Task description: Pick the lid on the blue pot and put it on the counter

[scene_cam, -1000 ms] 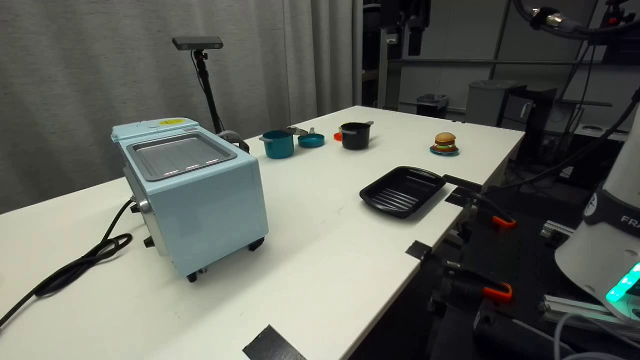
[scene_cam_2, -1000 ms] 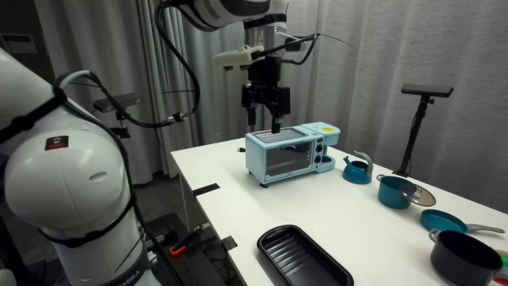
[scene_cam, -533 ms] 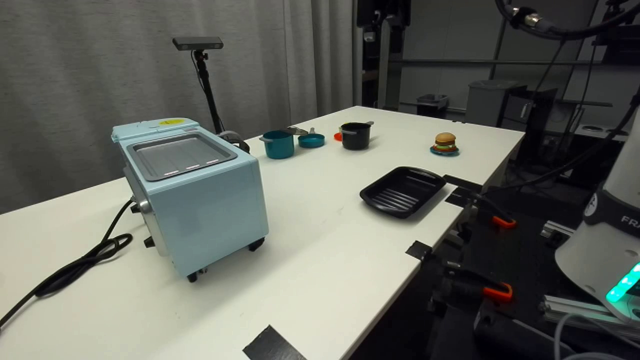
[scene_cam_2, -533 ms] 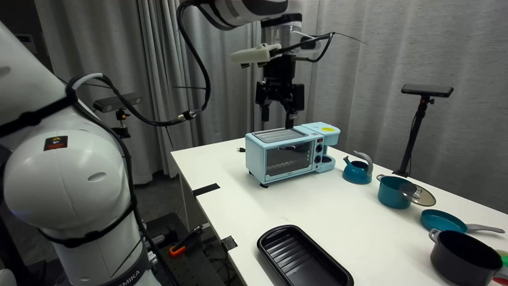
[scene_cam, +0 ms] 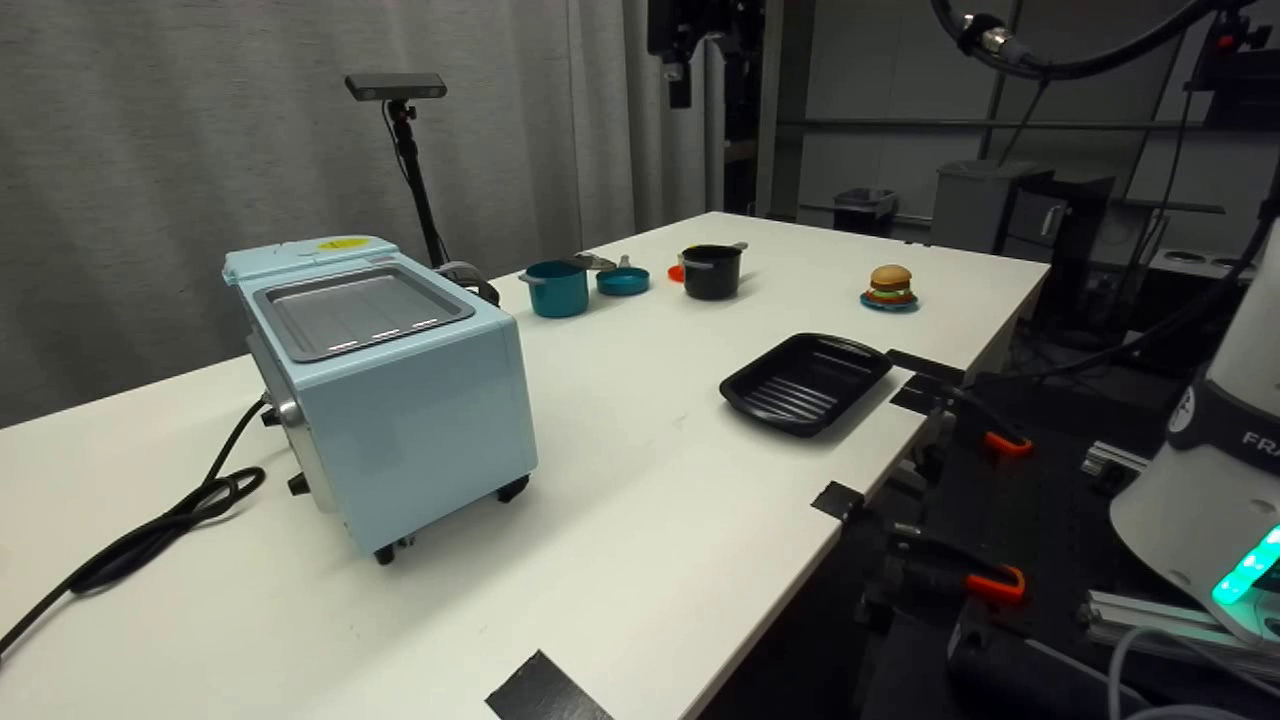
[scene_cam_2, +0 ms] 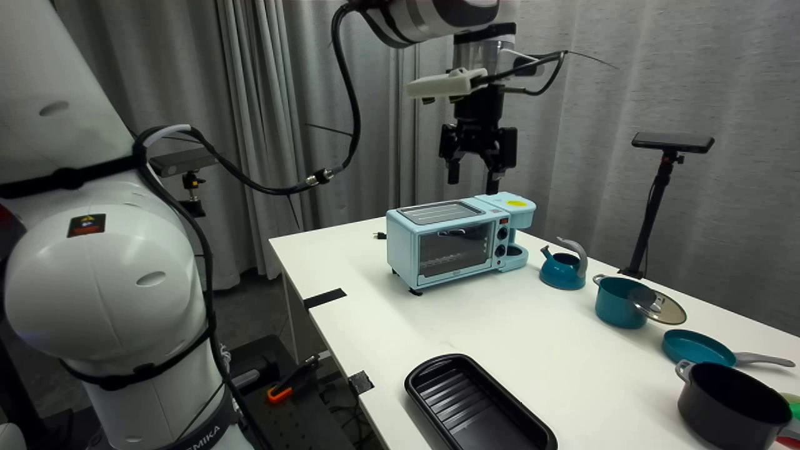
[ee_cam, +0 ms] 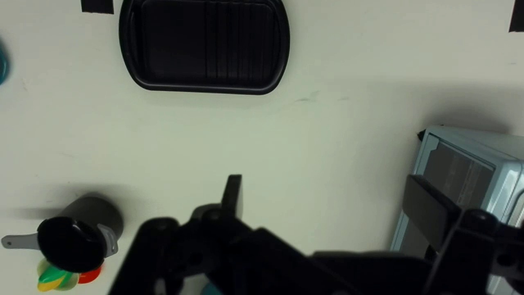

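— Where's the lid (scene_cam_2: 669, 310)?
— Tilted over the rim of the pot (scene_cam_2: 614, 305), maybe so its free edge invites a grip.
— Pointing where?
— Knob (scene_cam_2: 657, 304) upward, overhang toward the pan (scene_cam_2: 697, 347). Being round, it has no long axis. Whether the low edge touches anything, I can't tell.
— And the end effector (scene_cam_2: 473, 182)?
— Released, fingers (ee_cam: 430, 212) spread around nothing, high above the tabletop (scene_cam_2: 500, 331), well apart from the lid; probably wide in readiness for the grasp.

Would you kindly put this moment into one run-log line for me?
Gripper: open, empty, above counter | Lid: tilted at rim of blue pot | Pick: not yet made
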Tool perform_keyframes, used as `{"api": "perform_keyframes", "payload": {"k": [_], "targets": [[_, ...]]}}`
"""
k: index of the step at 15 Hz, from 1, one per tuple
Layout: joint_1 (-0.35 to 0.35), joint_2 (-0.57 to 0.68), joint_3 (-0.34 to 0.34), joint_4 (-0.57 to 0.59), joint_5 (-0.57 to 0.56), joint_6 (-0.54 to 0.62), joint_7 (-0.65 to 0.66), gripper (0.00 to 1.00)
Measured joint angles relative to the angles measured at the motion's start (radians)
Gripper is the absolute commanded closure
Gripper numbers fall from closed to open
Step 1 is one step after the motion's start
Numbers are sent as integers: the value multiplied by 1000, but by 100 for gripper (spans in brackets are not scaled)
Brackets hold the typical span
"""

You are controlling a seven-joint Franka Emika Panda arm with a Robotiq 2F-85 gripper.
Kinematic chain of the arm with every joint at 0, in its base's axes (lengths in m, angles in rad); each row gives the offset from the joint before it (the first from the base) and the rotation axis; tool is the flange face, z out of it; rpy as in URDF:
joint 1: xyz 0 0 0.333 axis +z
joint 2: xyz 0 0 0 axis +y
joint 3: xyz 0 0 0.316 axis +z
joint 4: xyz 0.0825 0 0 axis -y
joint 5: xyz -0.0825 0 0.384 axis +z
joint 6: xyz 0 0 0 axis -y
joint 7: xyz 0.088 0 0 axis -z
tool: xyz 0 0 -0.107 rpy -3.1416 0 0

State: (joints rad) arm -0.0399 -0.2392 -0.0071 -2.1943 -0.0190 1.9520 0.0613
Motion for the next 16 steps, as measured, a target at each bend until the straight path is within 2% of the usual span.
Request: {"api": "perform_keyframes", "payload": {"k": [11, 16], "targets": [[-50, 281, -84, 333, -21, 24, -1, 0], [-52, 310, -87, 365, -22, 23, -1, 0]]}}
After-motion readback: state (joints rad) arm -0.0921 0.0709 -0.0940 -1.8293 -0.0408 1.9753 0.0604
